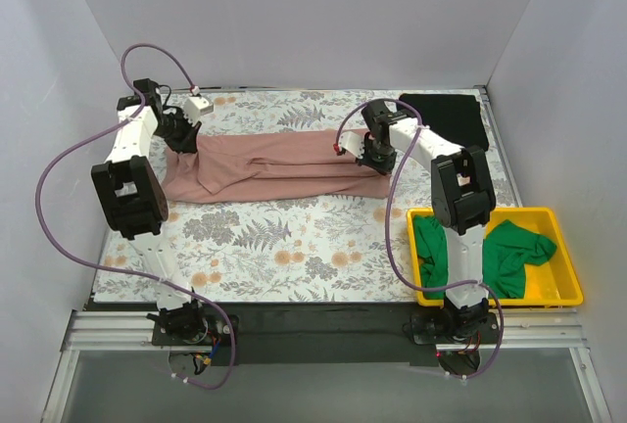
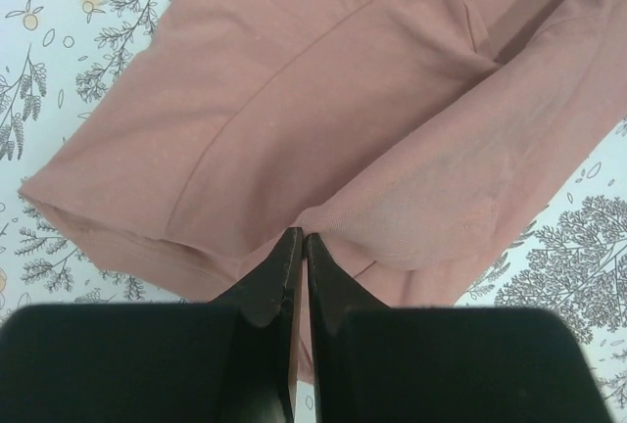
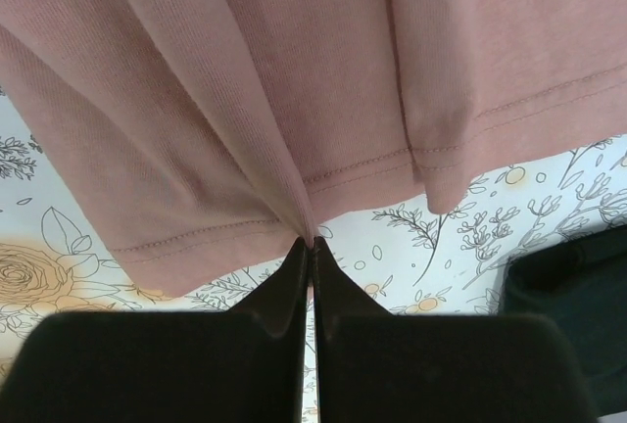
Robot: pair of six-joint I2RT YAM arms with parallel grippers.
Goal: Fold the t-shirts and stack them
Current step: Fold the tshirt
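Pink t-shirt (image 1: 269, 164) lies stretched crosswise over the far half of the floral-covered table (image 1: 294, 247), folded lengthwise into a long band with loose creases. At its left end the left arm rises from its base, bends at the elbow and reaches toward the far left corner, where the wrist tips down so the left hand (image 2: 297, 237) meets the cloth. Its two fingers are pressed together with the shirt's edge caught between their tips. At the shirt's right end the right arm reaches forward from its base with the forearm angled left, and the right hand (image 3: 309, 242) points down at the stitched hem. Its fingers too are pressed together, pinching a gathered fold that draws the cloth into ridges running to the tips. Farther right, the black t-shirt (image 1: 446, 119) lies folded flat at the table's far right corner, apart from the pink one. The green t-shirt (image 1: 509, 252) sits crumpled inside the yellow bin (image 1: 568, 286) at the near right, beside the right arm.
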